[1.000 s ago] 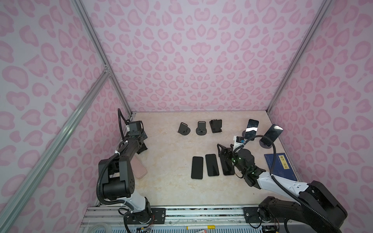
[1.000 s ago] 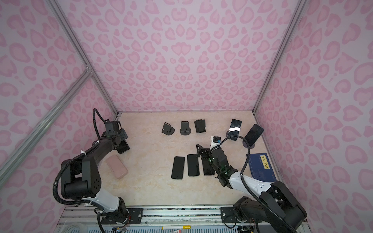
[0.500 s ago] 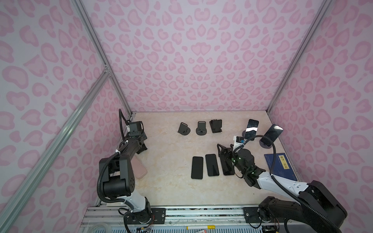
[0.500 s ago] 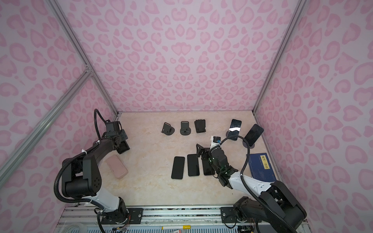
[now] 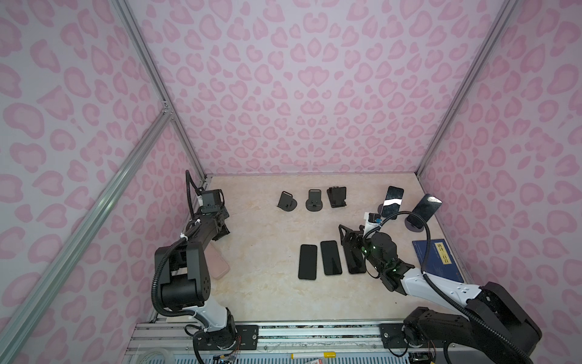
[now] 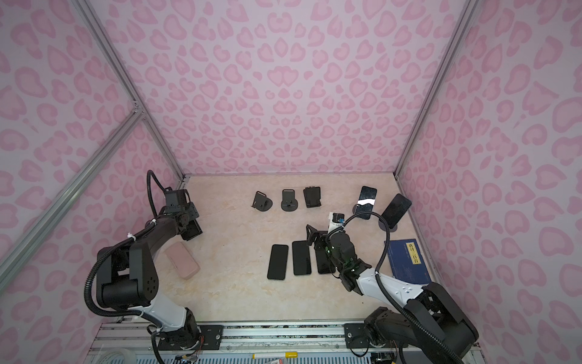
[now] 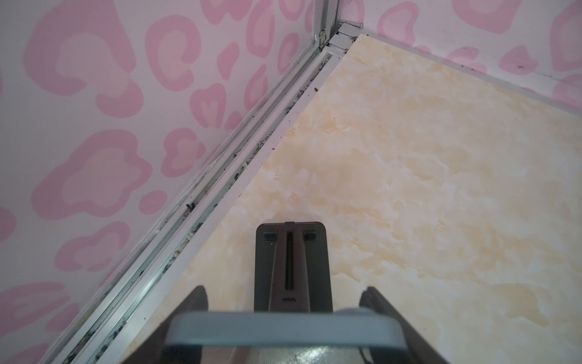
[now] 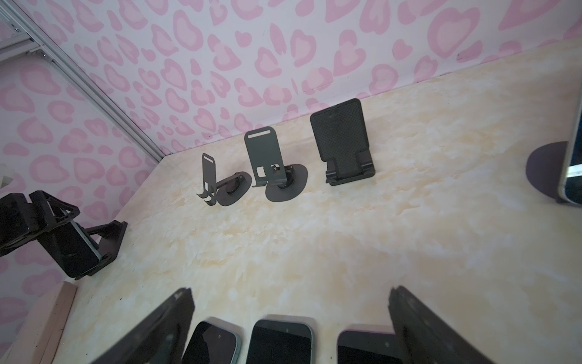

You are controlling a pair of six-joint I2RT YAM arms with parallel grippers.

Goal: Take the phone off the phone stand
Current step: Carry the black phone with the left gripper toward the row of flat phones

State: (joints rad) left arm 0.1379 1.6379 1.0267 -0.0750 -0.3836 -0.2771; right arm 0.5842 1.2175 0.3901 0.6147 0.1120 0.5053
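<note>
We find the left pincer [image 5: 221,224] at the far left corner of the table [image 5: 267,299], its jaws closed down on the phone [image 7: 283,331]. In the left wrist view the phone's grey-blue top edge runs straight across between the 2 fingers [image 7: 195,302], each pressed to 1 side of it. The dark base plate of the phone stand [image 7: 291,252] lies just behind. From the right wrist view we see the same phone [image 8: 74,249] leaning in its stand [image 8: 108,239], tilted, with the left pincer clamped over its upper part. Its lower edge seems to sit at the stand's foot, though we cannot tell this for certain.

The right pincer [image 5: 351,239] stands with its jaws spread wide and holds nothing. It hovers well above the far end of the rightmost of 3 flat phones [image 5: 331,257], which lie side by side, screens up. It does not touch that phone.

Toward the back wall stand 3 empty stands [image 5: 314,200] in a row. At the far right, 2 propped phones [image 5: 392,201] rest on their own stands. A blue book [image 5: 437,260] lies by the right wall, and a pink box [image 5: 217,264] lies beside the left arm.
</note>
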